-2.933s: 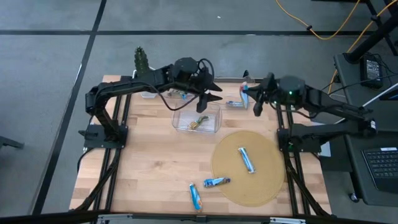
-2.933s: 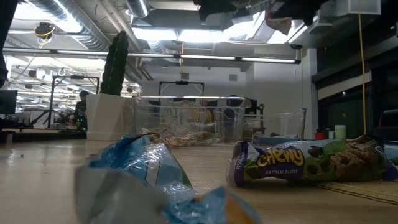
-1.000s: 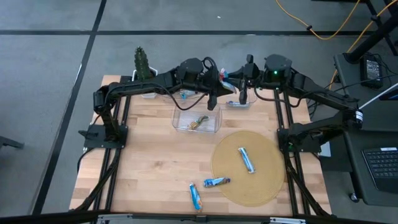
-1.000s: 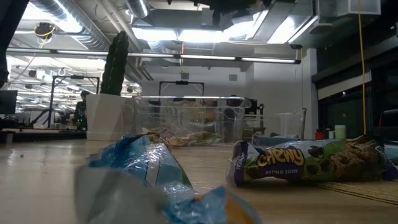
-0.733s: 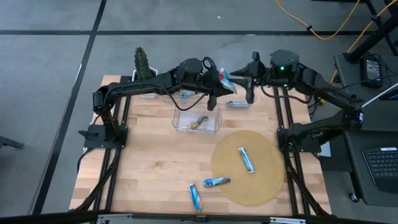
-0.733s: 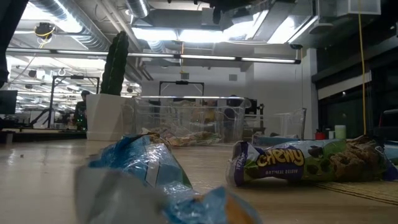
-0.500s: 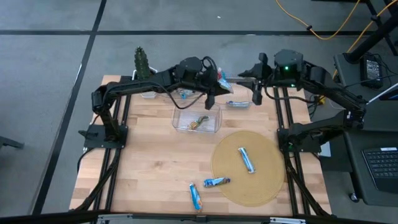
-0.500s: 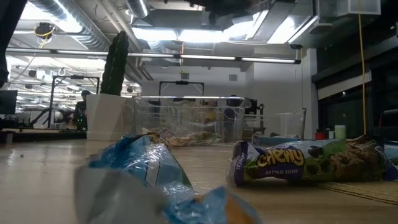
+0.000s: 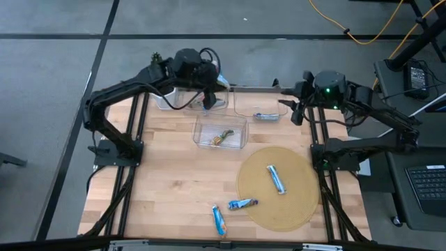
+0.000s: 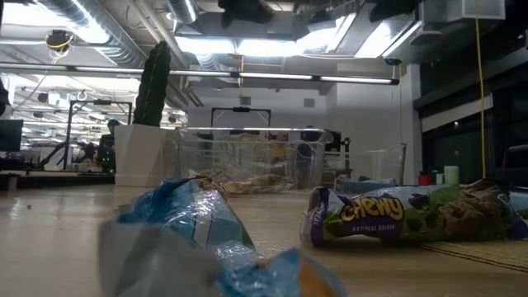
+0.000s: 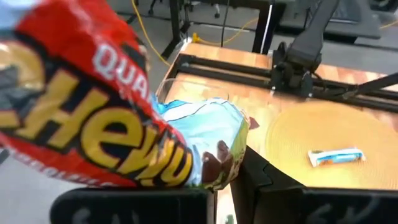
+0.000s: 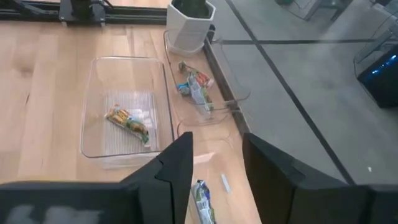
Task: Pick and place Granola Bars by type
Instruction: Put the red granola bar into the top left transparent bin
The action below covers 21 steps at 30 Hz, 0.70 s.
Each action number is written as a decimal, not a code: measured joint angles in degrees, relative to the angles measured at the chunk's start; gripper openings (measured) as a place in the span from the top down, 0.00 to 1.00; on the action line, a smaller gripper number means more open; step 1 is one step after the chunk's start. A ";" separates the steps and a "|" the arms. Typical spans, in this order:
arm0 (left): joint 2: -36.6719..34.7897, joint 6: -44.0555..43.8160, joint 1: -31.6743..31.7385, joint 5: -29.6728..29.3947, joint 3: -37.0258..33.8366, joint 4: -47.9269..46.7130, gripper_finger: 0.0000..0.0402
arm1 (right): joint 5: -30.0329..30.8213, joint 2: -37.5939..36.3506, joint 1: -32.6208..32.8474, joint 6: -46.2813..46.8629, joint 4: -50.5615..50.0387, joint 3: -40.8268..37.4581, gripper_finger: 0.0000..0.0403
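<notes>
My left gripper (image 9: 208, 99) hovers over the far-left clear bin (image 9: 189, 101), shut on a red Chewy granola bar (image 11: 93, 124). My right gripper (image 9: 296, 111) stands open at the far right, beside the far-middle bin (image 9: 256, 104); a bar (image 12: 202, 199) lies flat below it. The nearer bin (image 9: 220, 131) holds a gold bar (image 9: 223, 135). One blue bar (image 9: 277, 178) lies on the round mat (image 9: 279, 209); two more (image 9: 242, 203) (image 9: 219, 219) lie flat on the table near the front edge. My left gripper pinches the red bar between its two fingers at one end (image 11: 208, 171), where the wrapper shows blue and brown. The rest of the bar sticks out beyond the fingers, lifted clear above the bin. In the high view the gripper itself hides the hold.
A potted cactus (image 9: 157, 64) stands at the far-left corner beside the far-left bin, which holds several red-and-multicolour bars (image 12: 194, 84). Arm frames run along both table sides. The table's near left part is bare wood (image 9: 167, 188).
My left gripper has carried the red bar from near the far-middle bin toward the table's left edge, to above the far-left bin. My right gripper has drawn back from the bar toward the table's right edge; the bar has stayed with the left one.
</notes>
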 joint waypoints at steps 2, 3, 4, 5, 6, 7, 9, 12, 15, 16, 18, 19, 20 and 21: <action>-0.58 0.04 0.29 -0.02 0.00 -1.60 0.98 | 0.00 -1.24 0.00 0.04 0.30 -1.75 0.65; -0.87 0.10 0.49 0.00 0.00 -2.09 0.98 | 0.00 -1.72 0.00 0.06 0.62 -2.42 0.65; -1.14 0.11 0.76 0.00 0.00 -2.49 0.98 | -0.02 -2.18 0.00 0.07 1.30 -3.08 0.65; -1.37 0.06 1.19 0.03 0.00 -2.87 0.98 | -0.05 -2.55 0.02 0.05 2.12 -3.74 0.65; -1.53 -0.01 1.84 0.05 0.00 -2.95 0.98 | -0.07 -2.88 0.00 0.03 2.61 -4.28 0.65; -1.61 -0.38 2.63 0.07 0.21 -3.12 0.98 | -0.07 -3.14 0.00 0.01 3.33 -4.80 0.65; -1.48 -2.05 4.95 0.60 2.41 -4.94 0.98 | -0.11 -3.29 0.00 -0.11 4.87 -5.19 0.65; -0.26 -1.57 7.51 1.10 7.85 -8.09 0.98 | -0.10 -3.17 0.01 -1.51 6.76 -5.28 0.65; 2.02 0.47 8.81 0.88 13.30 -13.85 0.98 | -0.13 -2.94 0.00 -3.19 9.36 -5.28 0.65; 2.71 0.77 8.90 0.61 14.74 -15.26 0.98 | -0.13 -2.88 0.00 -3.29 10.02 -5.28 0.65; 3.65 0.92 9.36 -0.09 16.53 -17.66 0.98 | -0.11 -2.59 0.00 -3.34 11.15 -5.28 0.65; 3.79 0.94 9.72 -0.19 16.63 -18.24 0.98 | -0.11 -2.54 0.00 -3.35 11.53 -5.28 0.65; 3.91 0.94 10.04 -0.17 16.63 -19.18 0.98 | -0.11 -2.51 0.01 -3.39 11.56 -5.28 0.65; 4.25 1.01 10.27 -0.15 16.63 -20.01 0.98 | -0.11 -2.44 0.00 -3.40 11.57 -5.28 0.65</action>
